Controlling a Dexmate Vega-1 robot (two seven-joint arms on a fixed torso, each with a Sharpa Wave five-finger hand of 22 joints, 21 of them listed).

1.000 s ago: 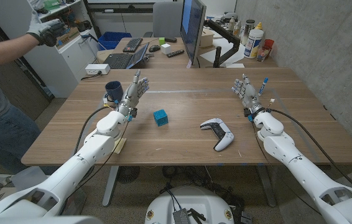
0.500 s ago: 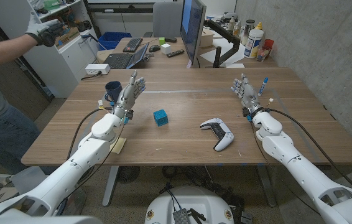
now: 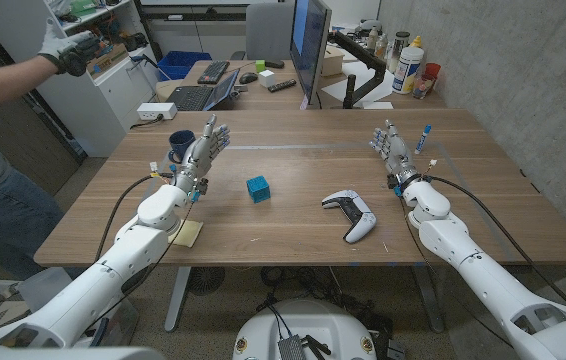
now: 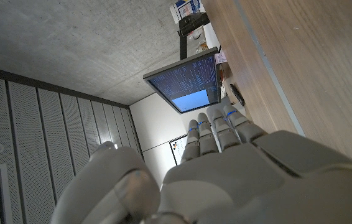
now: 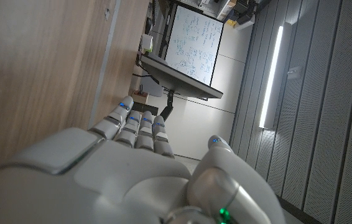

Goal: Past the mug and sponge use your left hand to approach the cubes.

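Left hand (image 3: 203, 149) empty, fingers spread, raised beside mug (image 3: 182, 144) to pass it; cube (image 3: 257, 189) ungrasped, apart.

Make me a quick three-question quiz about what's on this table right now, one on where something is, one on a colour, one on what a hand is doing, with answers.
1. Where does the mug stand?
A. just beyond the left hand
B. beside the right hand
C. on top of the controller

2. What colour is the cube?
A. red
B. blue
C. yellow

3. What is the right hand doing?
A. gripping the controller
B. pinching a marker
C. holding nothing, fingers apart

Answers:
1 A, the dark blue mug sits on the table's left part, right behind the left hand's raised fingers.
2 B, the lone cube near the table's middle is bright blue.
3 C, the right hand is up with fingers spread, and the white controller lies apart from it on the table.
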